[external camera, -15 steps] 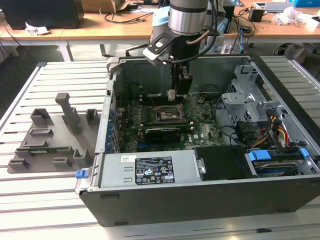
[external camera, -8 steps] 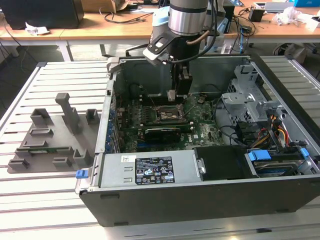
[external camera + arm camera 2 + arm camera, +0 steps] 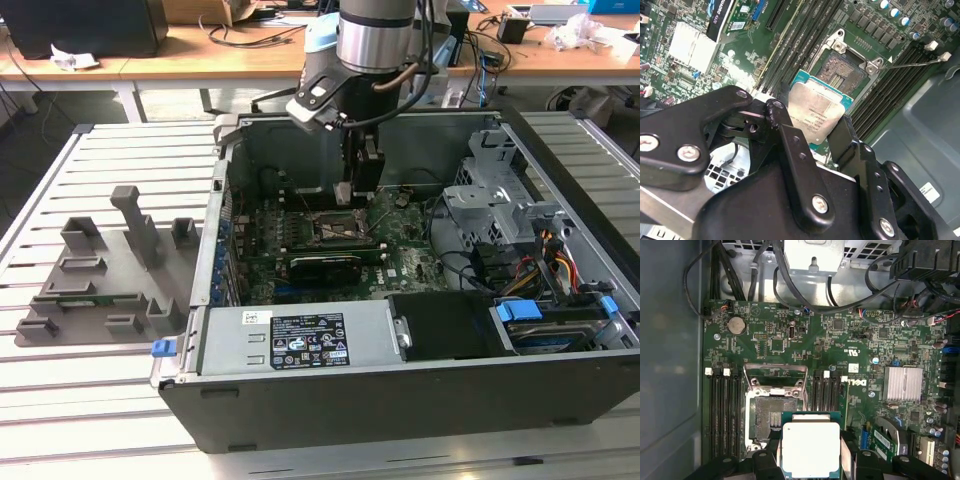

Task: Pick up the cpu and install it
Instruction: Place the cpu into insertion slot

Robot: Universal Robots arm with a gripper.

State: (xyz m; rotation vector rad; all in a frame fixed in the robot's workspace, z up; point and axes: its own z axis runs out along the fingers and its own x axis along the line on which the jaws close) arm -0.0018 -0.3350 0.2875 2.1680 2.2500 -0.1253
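Cpu [image 3: 811, 450] between fingers [image 3: 790, 145], over socket [image 3: 771, 416] inside case [image 3: 400, 405]; holder tray [image 3: 100, 290] outside, exterior view's left.

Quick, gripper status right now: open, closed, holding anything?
Gripper: jaws shut on the cpu, held up off the board close to the open socket.

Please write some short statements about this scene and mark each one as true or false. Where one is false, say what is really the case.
1. The hand grips the cpu between its fingers. True.
2. The cpu lies seated in the socket. False: the socket is bare, and the cpu is in the hand.
3. The grey holder tray stands inside the computer case. False: it lies outside, on the exterior view's left of the case.
4. The socket's metal frame is swung open. True.
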